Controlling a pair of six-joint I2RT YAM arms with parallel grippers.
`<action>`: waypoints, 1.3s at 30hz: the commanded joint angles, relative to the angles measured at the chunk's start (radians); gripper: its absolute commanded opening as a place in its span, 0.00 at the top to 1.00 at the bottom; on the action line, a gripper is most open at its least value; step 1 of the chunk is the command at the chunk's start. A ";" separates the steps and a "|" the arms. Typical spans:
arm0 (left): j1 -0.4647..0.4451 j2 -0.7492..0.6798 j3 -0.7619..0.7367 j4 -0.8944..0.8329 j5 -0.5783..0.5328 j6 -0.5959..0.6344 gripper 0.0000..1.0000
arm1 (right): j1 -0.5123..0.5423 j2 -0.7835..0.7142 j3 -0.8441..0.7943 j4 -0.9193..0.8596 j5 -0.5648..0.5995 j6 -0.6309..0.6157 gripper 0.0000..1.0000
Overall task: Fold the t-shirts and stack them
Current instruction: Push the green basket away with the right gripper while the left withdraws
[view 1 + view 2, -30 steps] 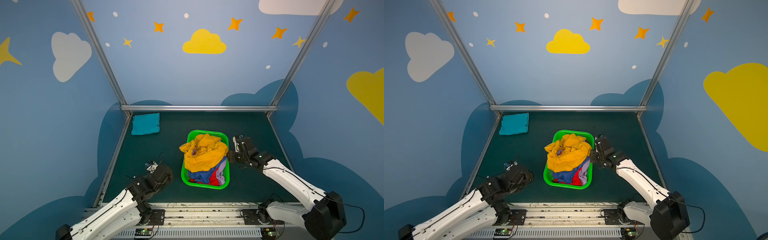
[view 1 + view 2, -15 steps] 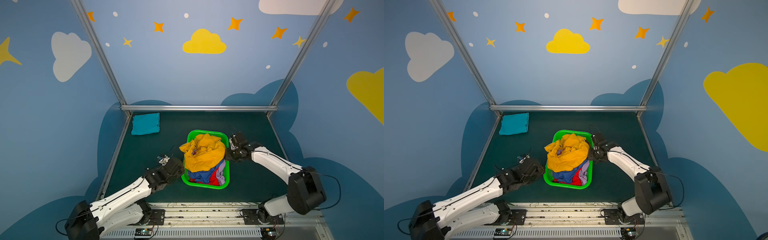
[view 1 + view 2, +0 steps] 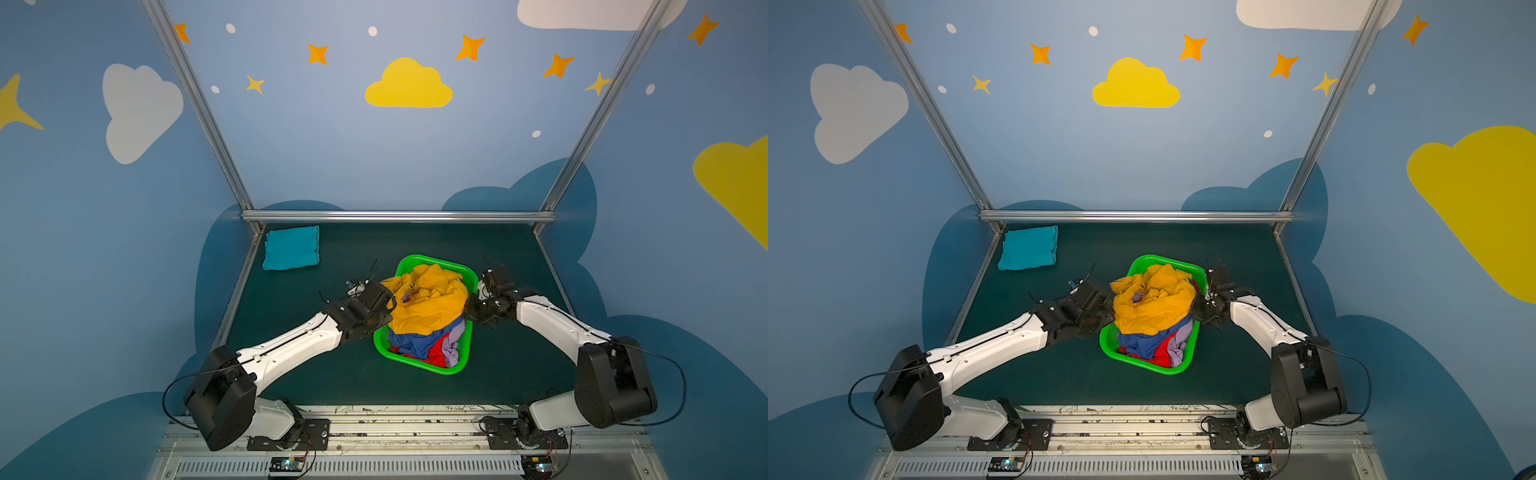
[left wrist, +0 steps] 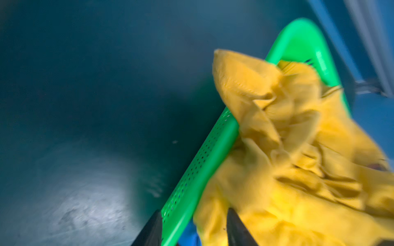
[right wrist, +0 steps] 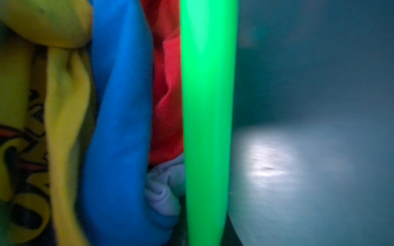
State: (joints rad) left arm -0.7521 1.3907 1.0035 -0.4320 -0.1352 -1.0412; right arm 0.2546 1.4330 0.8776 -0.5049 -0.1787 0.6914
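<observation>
My left gripper straddles the rim of the bright green perforated plastic basket, jaws apart, gripping nothing. My right gripper sits against the crumpled mustard-yellow cotton t-shirt; I cannot tell how its jaws stand.

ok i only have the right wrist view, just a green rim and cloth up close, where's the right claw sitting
Observer: In a top view the right claw is at the right-hand rim of the basket, beside the yellow shirt heaped on top. Whether it is shut I cannot tell.
Operator: and the left one
Observer: The left claw is at the opposite rim with its jaws open, one finger outside the basket wall and the other over the yellow shirt.
Operator: anything folded yet
Observer: One teal shirt lies folded in the far left corner of the table.
</observation>
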 commanded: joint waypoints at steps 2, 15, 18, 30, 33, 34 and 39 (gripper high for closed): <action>0.043 -0.052 0.069 -0.043 0.019 0.088 0.40 | -0.147 -0.063 -0.025 -0.021 0.090 0.158 1.00; 0.151 -0.391 -0.173 -0.079 -0.053 0.054 0.35 | -0.390 0.040 -0.059 0.282 0.209 0.615 1.00; 0.183 -0.464 -0.218 -0.103 -0.058 0.054 0.33 | -0.391 0.141 0.048 0.255 0.269 0.626 1.00; 0.332 -0.429 -0.209 -0.159 0.070 0.128 0.34 | -0.352 0.432 0.356 0.223 0.397 0.736 1.00; 0.353 -0.378 -0.204 -0.139 0.106 0.131 0.34 | -0.343 0.490 0.452 0.193 0.420 0.718 1.00; 0.358 -0.364 -0.205 -0.129 0.115 0.131 0.34 | -0.340 0.510 0.482 0.197 0.428 0.706 1.00; 0.377 -0.303 -0.203 -0.109 0.149 0.126 0.33 | -0.338 0.594 0.639 0.134 0.456 0.655 1.00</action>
State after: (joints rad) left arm -0.3859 1.0706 0.7780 -0.5549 -0.0200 -0.9295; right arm -0.0872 1.9690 1.4418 -0.3874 0.1894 1.3994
